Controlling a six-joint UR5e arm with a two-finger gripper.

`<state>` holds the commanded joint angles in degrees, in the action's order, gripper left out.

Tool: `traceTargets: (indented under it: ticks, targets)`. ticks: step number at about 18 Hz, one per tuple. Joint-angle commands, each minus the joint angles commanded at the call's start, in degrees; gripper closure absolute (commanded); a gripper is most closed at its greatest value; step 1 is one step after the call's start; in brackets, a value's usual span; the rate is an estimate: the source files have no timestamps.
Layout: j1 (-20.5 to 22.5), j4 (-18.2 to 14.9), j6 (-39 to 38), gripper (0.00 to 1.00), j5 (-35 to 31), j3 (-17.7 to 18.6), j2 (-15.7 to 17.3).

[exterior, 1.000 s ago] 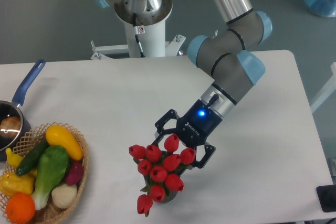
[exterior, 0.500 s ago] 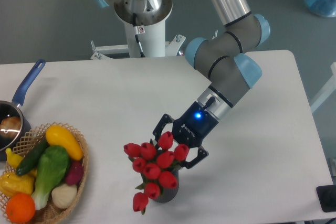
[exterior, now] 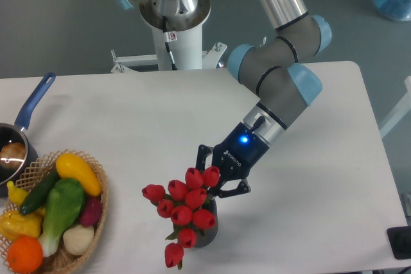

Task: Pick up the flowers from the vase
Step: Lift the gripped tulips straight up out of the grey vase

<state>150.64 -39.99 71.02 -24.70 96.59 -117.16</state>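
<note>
Red artificial tulips (exterior: 181, 211) — smooth rounded plastic-looking buds on thin green stems — are spilling leftward out of the short dark ribbed cylindrical vase (exterior: 207, 229) standing near the front of the white matte table (exterior: 128, 126). The black two-finger gripper (exterior: 218, 181) is clenching around the stems below the buds, while a woven wicker basket (exterior: 97, 213) is sitting well apart at the left.
</note>
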Motion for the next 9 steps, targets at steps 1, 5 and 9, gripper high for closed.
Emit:
traceTargets:
  ticks: [1,5,9]
  targets:
    - [0.26,0.00,-0.78,0.91,0.96,-0.26,0.17]
    - [1.40,-0.09,-3.51,0.91,2.64,-0.62,1.76]
    - [2.55,-0.18,-5.36,0.91,6.06,-0.62,2.81]
